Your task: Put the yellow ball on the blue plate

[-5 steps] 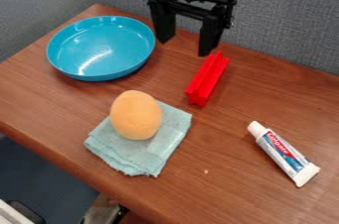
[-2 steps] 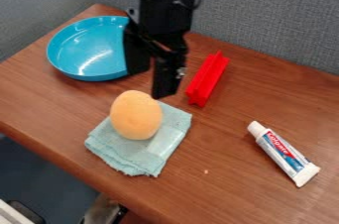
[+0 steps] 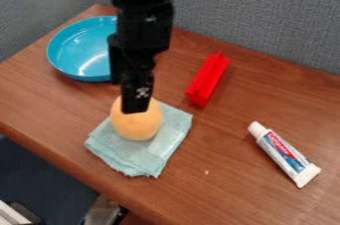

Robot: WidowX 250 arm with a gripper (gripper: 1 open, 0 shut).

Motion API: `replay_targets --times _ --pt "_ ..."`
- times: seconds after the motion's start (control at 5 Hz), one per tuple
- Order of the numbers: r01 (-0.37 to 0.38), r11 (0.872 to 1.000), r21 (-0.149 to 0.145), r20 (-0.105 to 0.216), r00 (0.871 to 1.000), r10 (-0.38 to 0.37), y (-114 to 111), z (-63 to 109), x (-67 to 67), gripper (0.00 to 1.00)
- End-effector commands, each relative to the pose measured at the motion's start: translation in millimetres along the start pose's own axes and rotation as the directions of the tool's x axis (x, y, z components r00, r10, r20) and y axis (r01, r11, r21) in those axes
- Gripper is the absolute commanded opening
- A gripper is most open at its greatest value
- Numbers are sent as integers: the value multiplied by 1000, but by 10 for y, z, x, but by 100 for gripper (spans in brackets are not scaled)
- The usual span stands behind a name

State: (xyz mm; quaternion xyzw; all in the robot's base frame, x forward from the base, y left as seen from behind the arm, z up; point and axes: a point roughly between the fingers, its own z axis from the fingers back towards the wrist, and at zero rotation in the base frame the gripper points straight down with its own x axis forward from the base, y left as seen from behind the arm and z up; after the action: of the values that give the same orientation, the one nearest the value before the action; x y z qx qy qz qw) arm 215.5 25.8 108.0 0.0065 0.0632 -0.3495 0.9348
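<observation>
The yellow ball (image 3: 137, 124) rests on a pale teal folded cloth (image 3: 138, 141) near the table's front. My black gripper (image 3: 131, 98) hangs straight above it, pointing down, its fingers open and just over the ball's top, covering the ball's upper part. Nothing is held between the fingers. The blue plate (image 3: 83, 50) sits empty at the back left, partly hidden by the arm.
A red block (image 3: 208, 78) lies right of the arm. A white toothpaste tube (image 3: 284, 152) lies at the front right. The brown table's front edge (image 3: 54, 144) runs close to the cloth.
The gripper has come from the back of the table, behind the red block, forward and left to above the ball, rolling about its own axis. Ball, plate and cloth stayed put.
</observation>
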Motion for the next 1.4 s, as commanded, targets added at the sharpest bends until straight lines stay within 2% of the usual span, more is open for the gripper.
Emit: replay_targets --times 0.0,0.4,0.8,1.2 --pt "38 999 37 16 999 -39 52 -37 -49 100" --pt "91 995 41 13 996 -91 -8 -309 -6 100" --pt "108 993 51 -23 994 -107 -6 -338 59 100" --pt "116 992 52 -27 993 -114 31 -320 62 100"
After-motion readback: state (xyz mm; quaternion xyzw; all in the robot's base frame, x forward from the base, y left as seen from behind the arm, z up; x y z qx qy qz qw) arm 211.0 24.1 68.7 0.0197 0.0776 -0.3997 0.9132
